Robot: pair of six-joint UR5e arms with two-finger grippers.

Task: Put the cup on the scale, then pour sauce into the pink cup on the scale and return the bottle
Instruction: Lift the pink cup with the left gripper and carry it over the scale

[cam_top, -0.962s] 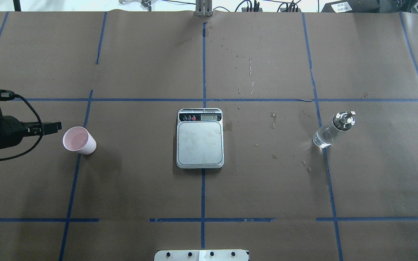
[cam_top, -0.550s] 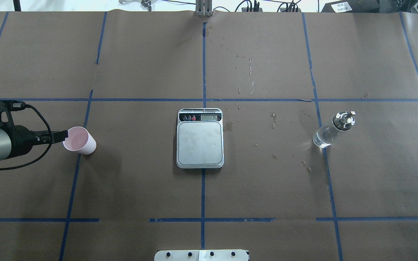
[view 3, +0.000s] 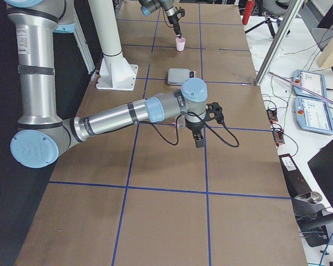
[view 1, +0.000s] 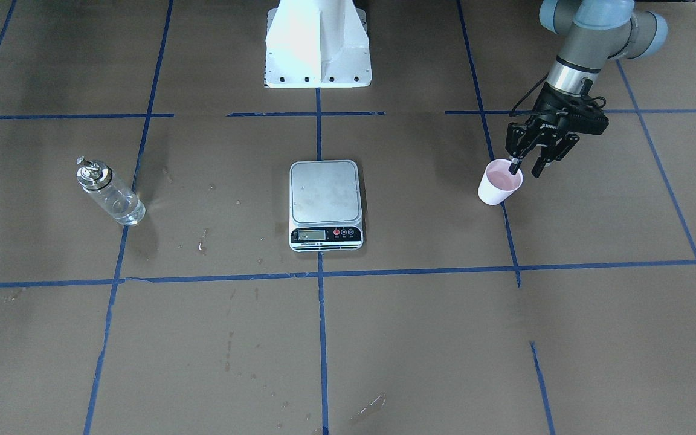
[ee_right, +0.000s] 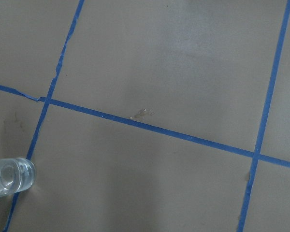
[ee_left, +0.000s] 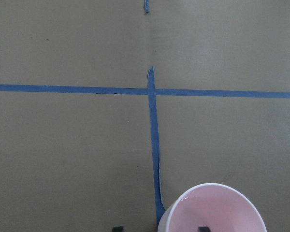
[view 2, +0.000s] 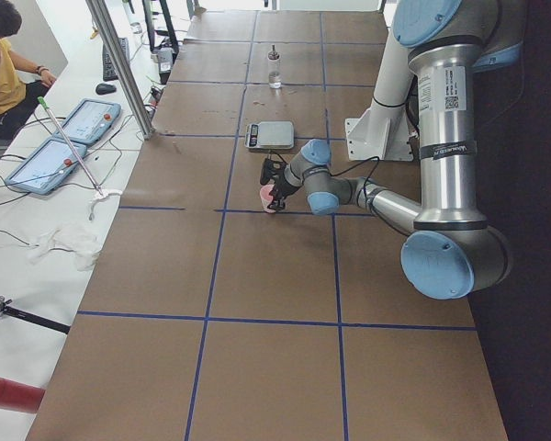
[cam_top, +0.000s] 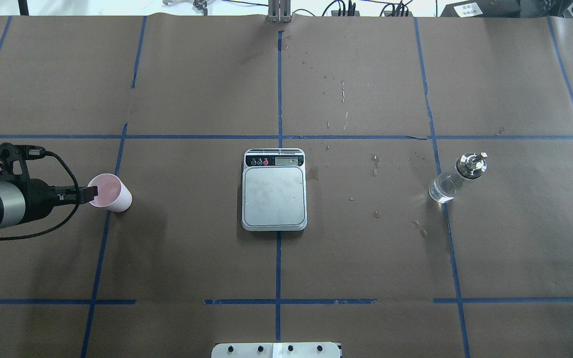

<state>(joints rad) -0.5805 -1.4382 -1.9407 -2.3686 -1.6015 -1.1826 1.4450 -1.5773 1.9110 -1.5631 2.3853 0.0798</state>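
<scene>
The pale pink cup [cam_top: 113, 197] stands on the table at the left, apart from the scale [cam_top: 274, 196] in the middle. My left gripper [cam_top: 85, 194] is open at the cup's rim. In the front view one finger [view 1: 513, 167] is inside the cup [view 1: 496, 186] and the other outside it. The left wrist view shows the cup [ee_left: 215, 212] at the bottom edge. The glass bottle [cam_top: 449, 184] with its silver spout stands upright at the right. My right gripper [view 3: 199, 138] shows only in the right side view, so I cannot tell its state.
Small wet spots [cam_top: 376, 171] dot the brown paper between the scale and the bottle. Blue tape lines [cam_top: 279, 136] cross the table. The robot's white base [view 1: 316, 45] stands behind the scale in the front view. A person [view 2: 5, 69] sits beyond the table's far side.
My left gripper has moved right to the cup, from beside it to straddling its rim. The cup, scale and bottle have not moved.
</scene>
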